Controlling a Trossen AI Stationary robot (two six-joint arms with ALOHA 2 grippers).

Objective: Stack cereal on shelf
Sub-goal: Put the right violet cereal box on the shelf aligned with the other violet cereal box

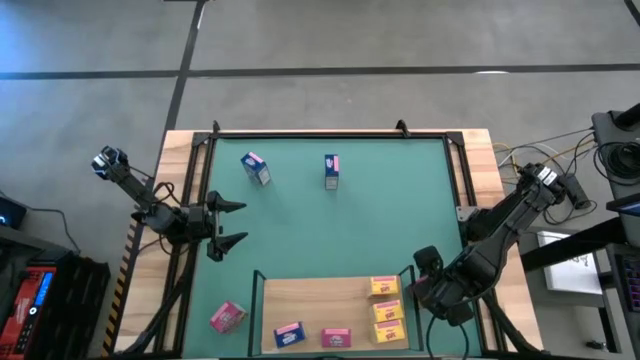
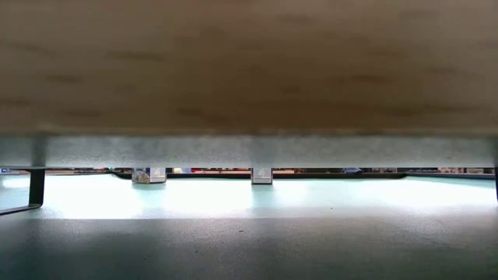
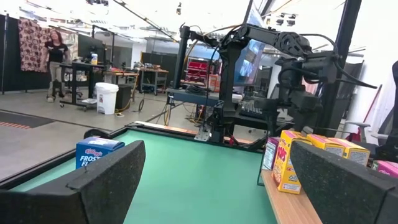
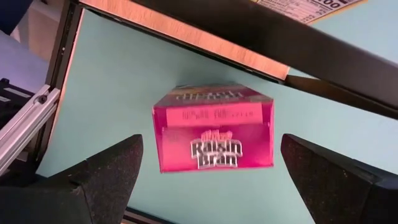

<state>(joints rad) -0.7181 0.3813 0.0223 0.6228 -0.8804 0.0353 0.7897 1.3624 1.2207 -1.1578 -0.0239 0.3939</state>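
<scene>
Five small cardboard cereal boxes [image 1: 386, 308] sit on the light-wood shelf [image 1: 310, 298]; four wait on the green mat [image 1: 340, 220]. The right tool [image 1: 428, 288] hovers wide over a pink box [image 4: 213, 128]; the left tool [image 1: 232, 224] waits wide.

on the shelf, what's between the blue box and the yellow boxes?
One pink box, lying on the shelf between the blue box and the yellow boxes. The high view shows it.
</scene>
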